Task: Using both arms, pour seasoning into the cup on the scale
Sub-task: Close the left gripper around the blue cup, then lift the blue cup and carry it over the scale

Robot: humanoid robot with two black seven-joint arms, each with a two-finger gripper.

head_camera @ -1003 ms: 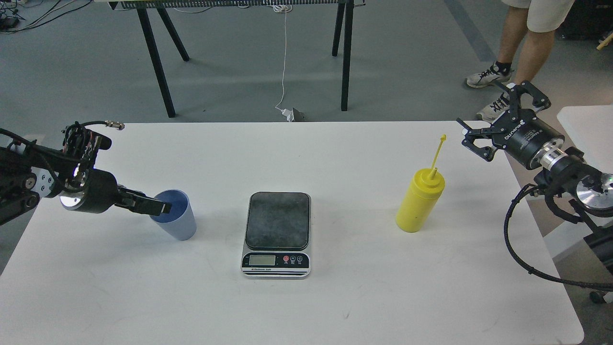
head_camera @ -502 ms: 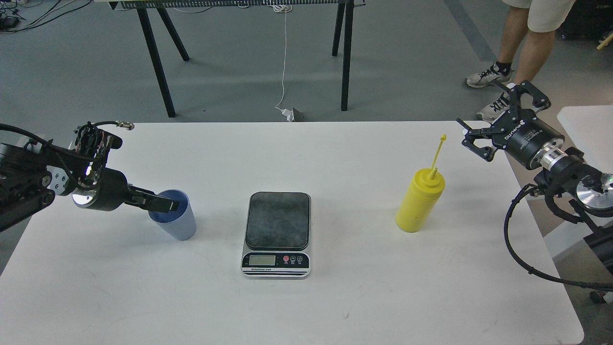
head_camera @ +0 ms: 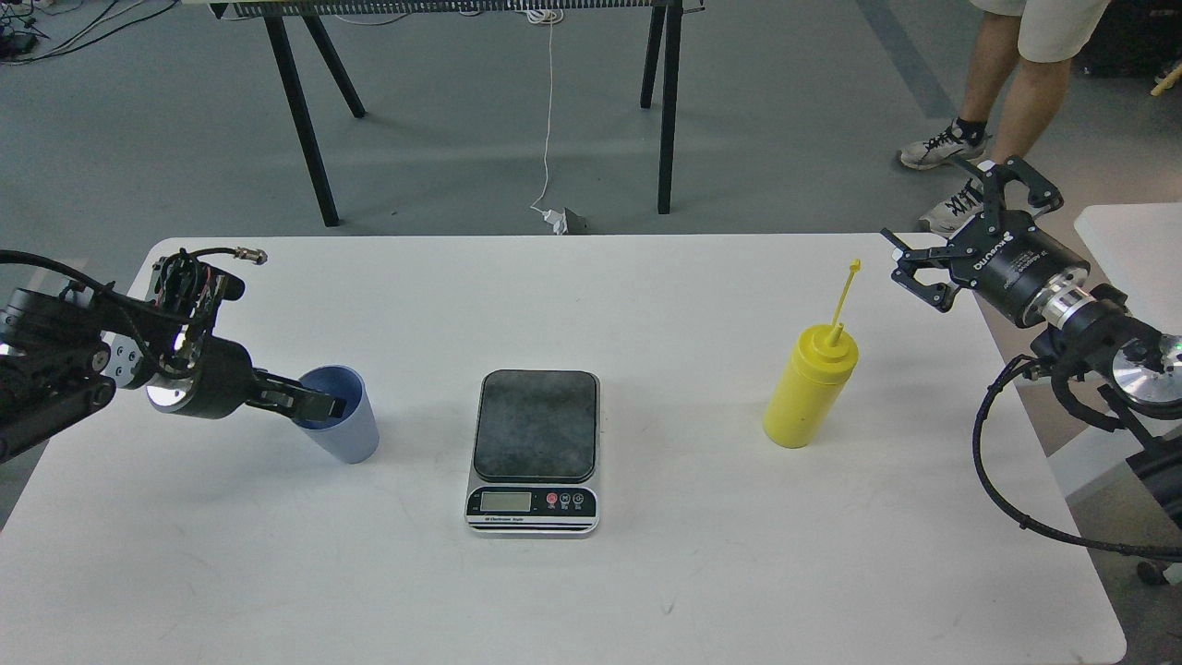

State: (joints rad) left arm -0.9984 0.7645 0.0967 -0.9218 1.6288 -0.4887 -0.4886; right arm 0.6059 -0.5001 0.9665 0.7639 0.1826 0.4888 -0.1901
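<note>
The light-blue cup (head_camera: 351, 430) stands on the white table (head_camera: 702, 582), left of the scale (head_camera: 536, 427). The scale's dark plate is bare. My left gripper (head_camera: 323, 406) comes in from the left at the cup's rim, with one dark finger over or inside the cup's mouth. I cannot tell whether it grips the cup. The yellow seasoning bottle (head_camera: 809, 395) stands upright right of the scale, its cap strap pointing up. My right gripper (head_camera: 931, 208) is open and empty, raised above the table's far right corner, well apart from the bottle.
A person's legs (head_camera: 1007, 83) stand beyond the table's far right corner. A black-legged bench (head_camera: 314, 120) and a hanging white cable (head_camera: 548, 120) are behind the table. A second white surface (head_camera: 1131, 240) lies at the right, behind my right arm.
My left arm has moved right and down, bringing its gripper lower at the cup's rim. The cup, scale, bottle and right arm have not moved.
</note>
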